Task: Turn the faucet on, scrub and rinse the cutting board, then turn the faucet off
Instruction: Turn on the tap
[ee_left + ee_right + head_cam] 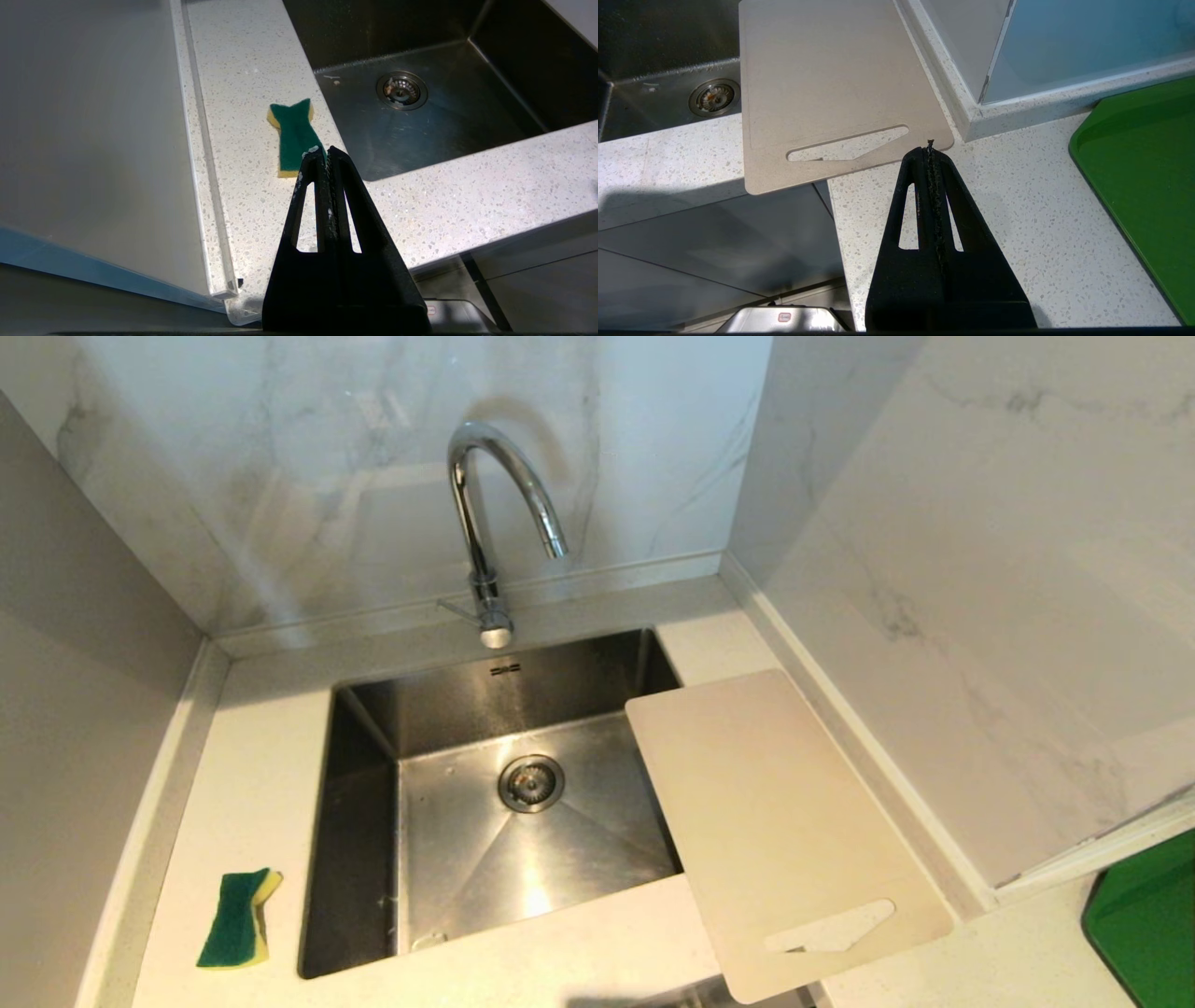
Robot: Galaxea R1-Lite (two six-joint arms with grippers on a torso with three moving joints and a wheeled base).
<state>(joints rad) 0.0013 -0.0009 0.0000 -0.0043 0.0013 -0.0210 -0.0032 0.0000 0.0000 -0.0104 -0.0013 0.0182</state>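
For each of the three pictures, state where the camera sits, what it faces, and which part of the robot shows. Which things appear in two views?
Head: high, looking down on sink, faucet; no robot part.
Left wrist: behind shut left gripper, facing sponge.
Right wrist: behind shut right gripper, facing cutting board, green tray.
Shared: drain in all; sponge and board each in head view too.

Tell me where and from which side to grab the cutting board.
Grip the cutting board at its near short edge by the handle slot. That corner juts past the counter's front edge, so a finger can likely slide underneath. Come from the front with the right gripper, which is shut and hanging just short of that edge. The board's left long edge also overhangs the sink, offering another place to pinch.
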